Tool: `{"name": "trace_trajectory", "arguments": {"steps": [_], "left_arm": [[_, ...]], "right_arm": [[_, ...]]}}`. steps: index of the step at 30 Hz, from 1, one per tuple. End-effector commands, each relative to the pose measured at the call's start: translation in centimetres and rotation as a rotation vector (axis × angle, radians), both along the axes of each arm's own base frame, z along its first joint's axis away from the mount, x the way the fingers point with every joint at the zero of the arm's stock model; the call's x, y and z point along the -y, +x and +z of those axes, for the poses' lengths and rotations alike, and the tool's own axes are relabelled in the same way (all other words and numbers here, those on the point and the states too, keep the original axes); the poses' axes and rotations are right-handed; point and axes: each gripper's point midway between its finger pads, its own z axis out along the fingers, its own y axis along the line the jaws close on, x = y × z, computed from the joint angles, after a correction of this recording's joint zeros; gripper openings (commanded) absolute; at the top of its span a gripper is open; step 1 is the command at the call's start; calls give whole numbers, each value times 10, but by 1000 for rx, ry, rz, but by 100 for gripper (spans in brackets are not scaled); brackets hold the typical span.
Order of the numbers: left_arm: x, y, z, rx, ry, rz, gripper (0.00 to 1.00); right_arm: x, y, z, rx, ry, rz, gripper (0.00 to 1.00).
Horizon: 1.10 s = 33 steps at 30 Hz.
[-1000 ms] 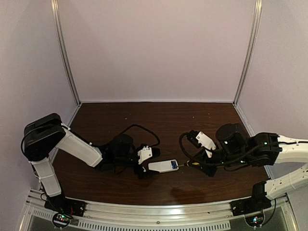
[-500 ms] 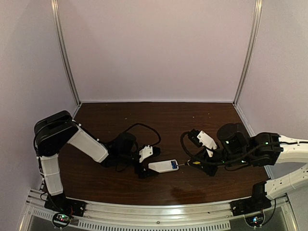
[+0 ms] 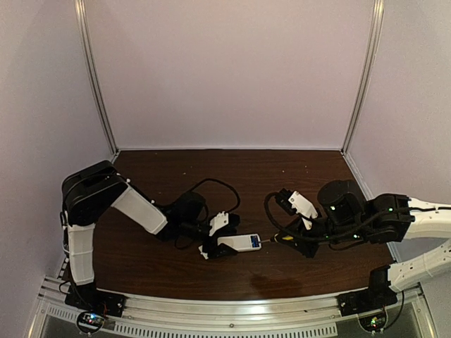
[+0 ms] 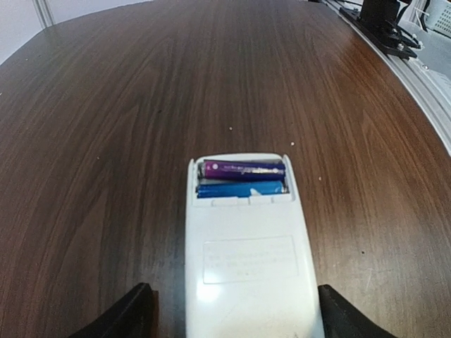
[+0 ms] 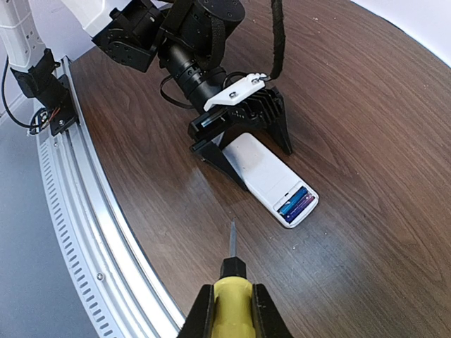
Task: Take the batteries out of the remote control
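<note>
The jaws of the left gripper [image 4: 235,313] stand apart, 1 black finger on each side of the near end of the flat white plastic remote control [image 4: 246,260]. A strip of the dark brown wooden table [image 4: 106,105] shows between one finger and the white edge, while the other finger is just beside the edge or touching it, so the remote seems framed and not squeezed. The jaws of the right gripper [image 5: 231,313] are closed on the yellow-handled screwdriver [image 5: 232,296], whose thin shaft points forward over the table. The remote lies flat between the 2 arms. Its long axis runs straight away from the left fingers, and in the top view it runs from left to right. The open compartment [image 4: 243,179] is at the far end from the left gripper, turned to the right arm. The 2 slim cylindrical batteries [image 4: 242,189], one blue and one more violet, lie in it side by side, across the long axis of the remote. The screwdriver tip is still farther from them than the left fingers are. The tip is up in the air, apart from the compartment. Seen from the right wrist, the batteries lie ahead of the tip and somewhat to the right, so the coming move probably needs the tool carried forward and sideways to reach a battery end.
</note>
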Motion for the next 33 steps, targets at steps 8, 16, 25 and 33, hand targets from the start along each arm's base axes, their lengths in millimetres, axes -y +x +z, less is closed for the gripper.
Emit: {"name": "trace_trajectory", "arguments": {"steps": [8,16,25,33], "left_arm": [[-2,-5,-1,-9,3,-40,45],[-13,-5,27,237,-14,94,29],[-30,-19,46,546,-54,186,0],[-36,-24,61,678,-173,240,0]], "right_arm": [[1,5,9,20,25,-24,0],[-1,18,26,114,20,-44,0],[-8,36,34,215,-64,-45,0],[-11,57,6,118,-126,-243,0]]}}
